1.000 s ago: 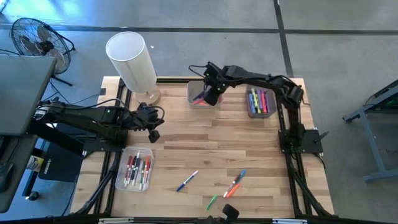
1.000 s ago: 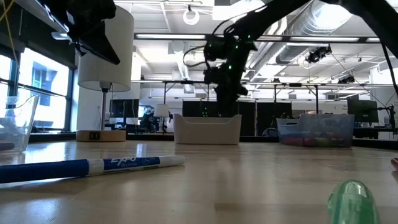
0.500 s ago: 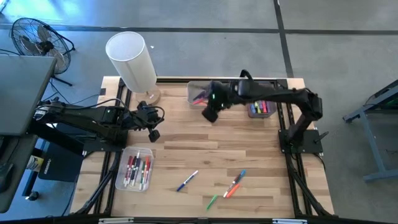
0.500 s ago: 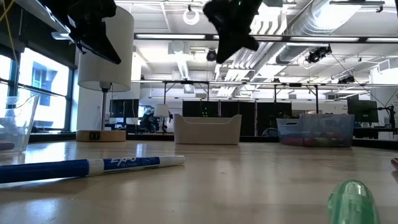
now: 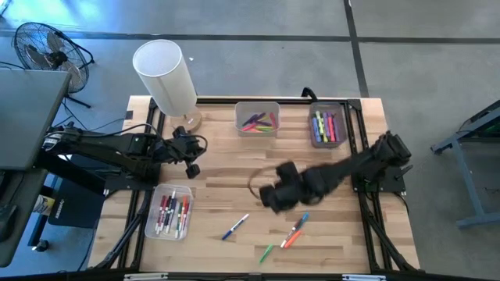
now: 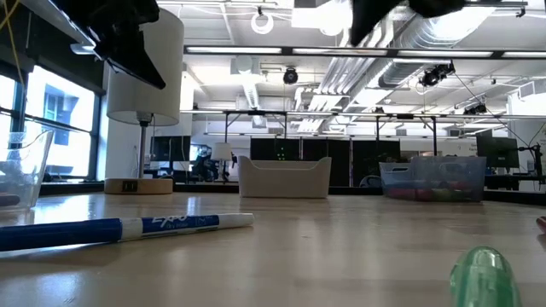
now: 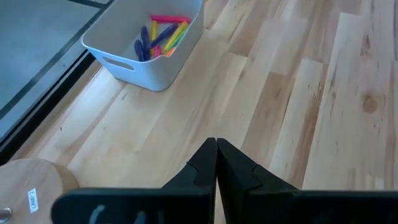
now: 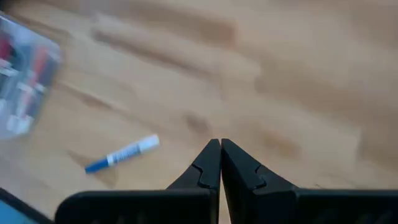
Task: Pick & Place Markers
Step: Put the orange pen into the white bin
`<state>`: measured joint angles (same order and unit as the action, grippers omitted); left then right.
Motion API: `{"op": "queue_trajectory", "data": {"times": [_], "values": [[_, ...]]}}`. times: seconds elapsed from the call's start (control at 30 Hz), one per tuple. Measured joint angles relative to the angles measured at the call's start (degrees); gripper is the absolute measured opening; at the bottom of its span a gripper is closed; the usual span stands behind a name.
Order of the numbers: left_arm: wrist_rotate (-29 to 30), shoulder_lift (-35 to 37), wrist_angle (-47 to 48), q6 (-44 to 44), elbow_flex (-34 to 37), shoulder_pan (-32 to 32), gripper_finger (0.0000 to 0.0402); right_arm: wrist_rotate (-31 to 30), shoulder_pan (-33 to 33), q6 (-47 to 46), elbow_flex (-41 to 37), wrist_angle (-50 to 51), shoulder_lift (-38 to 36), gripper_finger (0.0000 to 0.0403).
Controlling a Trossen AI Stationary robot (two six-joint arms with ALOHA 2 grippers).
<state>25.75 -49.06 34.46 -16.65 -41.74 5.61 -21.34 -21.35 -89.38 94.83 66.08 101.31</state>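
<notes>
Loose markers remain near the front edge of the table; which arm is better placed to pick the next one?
The right. Its claw, shut and empty, hangs over mid-table just beside the blue marker and the orange and green ones. The left claw, also shut, waits by the lamp, farther from them.

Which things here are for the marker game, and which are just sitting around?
For the job:
- loose markers: blue, green, orange
- clear bins holding markers
- right pincer, shut, over the table

Just sitting around:
- lamp
- fan
</notes>
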Motion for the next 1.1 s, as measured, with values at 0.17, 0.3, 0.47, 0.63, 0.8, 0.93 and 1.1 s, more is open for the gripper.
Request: {"op": "queue_trajectory", "data": {"times": [0.17,0.3,0.47,0.63,0.8,0.93,1.1], "values": [[-0.8,-0.7,0.4,0.6,0.0,0.0,0.0006,6.5,-7.3,-16.0,0.0,5.3,2.8,0.0003],[-1.0,-0.7,0.4,0.6,0.0,0.0,0.0006,11.1,-10.8,-19.8,0.0,6.6,5.8,0.0004],[-1.1,-0.7,0.4,0.6,0.0,0.0,0.0006,18.2,-13.0,-24.7,0.0,11.2,8.9,0.0012],[-1.1,-0.7,0.4,0.6,0.0,0.0,0.0006,22.8,-13.4,-29.3,-0.1,15.5,10.8,0.0044],[-1.1,-0.7,0.4,0.5,0.0,0.0,0.0006,22.4,-12.6,-30.6,-2.7,13.8,10.9,0.0090],[-1.3,-0.7,1.0,0.4,0.0,0.0,0.0006,23.2,-12.3,-30.6,-7.6,4.7,11.0,0.0124],[-2.7,-0.7,2.1,0.3,0.0,0.0,0.0006,25.1,-12.3,-32.0,-13.4,-6.9,11.0,0.0145]]}}
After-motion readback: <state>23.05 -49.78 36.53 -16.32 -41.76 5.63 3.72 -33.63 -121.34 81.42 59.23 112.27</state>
